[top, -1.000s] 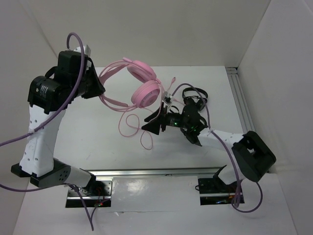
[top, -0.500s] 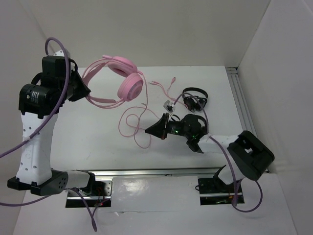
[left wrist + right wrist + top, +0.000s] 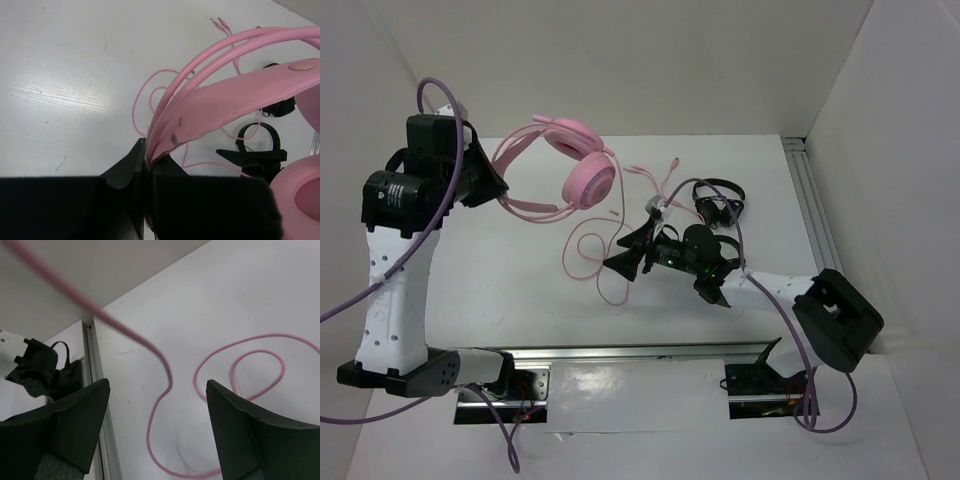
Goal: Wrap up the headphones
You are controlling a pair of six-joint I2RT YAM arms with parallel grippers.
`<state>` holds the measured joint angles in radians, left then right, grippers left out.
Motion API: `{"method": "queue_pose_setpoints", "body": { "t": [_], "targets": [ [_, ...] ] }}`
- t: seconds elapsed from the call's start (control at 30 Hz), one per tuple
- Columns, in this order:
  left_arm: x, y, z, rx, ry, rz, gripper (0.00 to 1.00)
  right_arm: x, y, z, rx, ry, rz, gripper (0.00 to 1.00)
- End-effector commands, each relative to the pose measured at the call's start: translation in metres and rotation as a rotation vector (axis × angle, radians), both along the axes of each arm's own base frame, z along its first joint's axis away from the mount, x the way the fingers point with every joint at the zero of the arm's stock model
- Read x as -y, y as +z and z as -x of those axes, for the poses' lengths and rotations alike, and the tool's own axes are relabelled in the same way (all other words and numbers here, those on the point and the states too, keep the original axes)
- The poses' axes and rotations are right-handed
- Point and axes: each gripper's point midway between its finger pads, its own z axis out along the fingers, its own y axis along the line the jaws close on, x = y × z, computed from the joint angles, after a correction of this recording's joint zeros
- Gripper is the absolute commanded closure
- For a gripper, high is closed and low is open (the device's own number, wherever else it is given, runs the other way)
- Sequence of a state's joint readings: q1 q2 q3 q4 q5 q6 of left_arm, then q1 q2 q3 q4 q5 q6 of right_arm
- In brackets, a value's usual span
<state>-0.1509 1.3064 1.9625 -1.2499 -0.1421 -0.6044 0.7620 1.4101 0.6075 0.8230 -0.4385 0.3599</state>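
Pinching the smooth pink headband (image 3: 210,110) at its middle, the left gripper (image 3: 145,165) holds the headphones (image 3: 588,178) up over the white table (image 3: 520,290). The round padded earcups hang out to its right. Its wrist view shows two thin hoops above the flat band. The right gripper (image 3: 157,410) stands wide with nothing between its fingers, low over the thin pink cable (image 3: 170,379), which lies in loose loops on the table. Small black headphones (image 3: 720,205) lie just behind that arm, near a metal rail (image 3: 815,200).
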Motion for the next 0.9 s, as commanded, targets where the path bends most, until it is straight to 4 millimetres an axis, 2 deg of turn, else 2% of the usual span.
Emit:
{"method": "queue_pose_setpoints", "body": {
  "t": [0.0, 0.1, 0.13, 0.17, 0.2, 0.23, 0.27, 0.37, 0.4, 0.43, 0.47, 0.5, 0.53, 0.57, 0.6, 0.63, 0.67, 0.7, 0.77, 0.8, 0.83, 0.87],
  "targets": [
    [0.011, 0.052, -0.001, 0.193, -0.033, 0.086, 1.00, -0.012, 0.018, -0.017, 0.062, -0.031, -0.018, 0.17],
    [0.011, 0.050, 0.000, 0.183, -0.033, 0.085, 1.00, -0.024, 0.024, -0.017, 0.084, 0.003, -0.039, 0.24],
    [0.009, 0.048, 0.001, 0.175, -0.023, 0.078, 1.00, -0.027, 0.025, -0.020, 0.088, 0.003, -0.043, 0.34],
    [0.009, 0.048, 0.001, 0.175, -0.023, 0.078, 1.00, -0.028, 0.020, -0.021, 0.080, 0.004, -0.035, 0.38],
    [0.008, 0.048, 0.001, 0.176, -0.028, 0.070, 1.00, -0.031, 0.024, -0.023, 0.085, 0.004, -0.052, 0.42],
    [0.008, 0.048, 0.001, 0.176, -0.028, 0.070, 1.00, -0.034, 0.014, -0.025, 0.074, 0.013, -0.040, 0.47],
    [0.008, 0.050, 0.004, 0.185, -0.029, 0.071, 1.00, -0.038, 0.021, -0.026, 0.082, 0.023, -0.066, 0.61],
    [0.005, 0.043, 0.002, 0.167, -0.013, 0.059, 1.00, -0.047, 0.018, -0.022, 0.063, 0.060, -0.084, 0.84],
    [0.002, 0.043, 0.002, 0.168, -0.001, 0.051, 1.00, -0.047, 0.019, -0.024, 0.062, 0.050, -0.085, 0.95],
    [-0.001, 0.040, 0.001, 0.161, 0.008, 0.033, 1.00, -0.044, 0.017, -0.024, 0.058, 0.036, -0.083, 0.99],
    [-0.005, 0.036, 0.000, 0.150, 0.015, 0.006, 1.00, -0.041, 0.024, -0.020, 0.077, 0.024, -0.087, 1.00],
    [-0.014, 0.034, -0.003, 0.154, 0.052, -0.031, 1.00, -0.031, 0.012, -0.024, 0.048, -0.034, -0.048, 1.00],
    [-0.021, 0.031, -0.004, 0.147, 0.076, -0.063, 1.00, -0.023, 0.010, -0.026, 0.056, -0.074, -0.027, 1.00],
    [-0.028, 0.027, -0.005, 0.136, 0.110, -0.089, 1.00, -0.016, 0.031, -0.015, 0.091, -0.097, -0.049, 1.00],
    [-0.042, 0.018, -0.008, 0.118, 0.175, -0.140, 1.00, 0.000, 0.013, -0.022, 0.051, -0.219, 0.021, 1.00],
    [-0.048, 0.012, -0.010, 0.104, 0.196, -0.171, 1.00, 0.009, 0.015, -0.021, 0.081, -0.275, 0.057, 1.00],
    [-0.053, -0.001, -0.009, 0.074, 0.208, -0.206, 1.00, 0.014, 0.038, -0.007, 0.120, -0.299, 0.042, 1.00],
    [-0.061, -0.004, -0.009, 0.072, 0.234, -0.239, 1.00, 0.028, 0.024, -0.010, 0.105, -0.389, 0.131, 1.00],
    [-0.055, -0.012, -0.013, 0.066, 0.221, -0.283, 1.00, 0.036, 0.038, -0.002, 0.182, -0.410, 0.193, 1.00],
    [-0.053, -0.018, -0.012, 0.050, 0.208, -0.315, 1.00, 0.037, 0.049, 0.010, 0.210, -0.412, 0.207, 1.00],
    [-0.057, -0.026, -0.010, 0.037, 0.231, -0.360, 1.00, 0.051, 0.040, 0.007, 0.203, -0.490, 0.302, 1.00],
    [-0.047, -0.032, -0.010, 0.029, 0.198, -0.383, 1.00, 0.054, 0.057, 0.007, 0.235, -0.522, 0.314, 1.00]
  ]
}}
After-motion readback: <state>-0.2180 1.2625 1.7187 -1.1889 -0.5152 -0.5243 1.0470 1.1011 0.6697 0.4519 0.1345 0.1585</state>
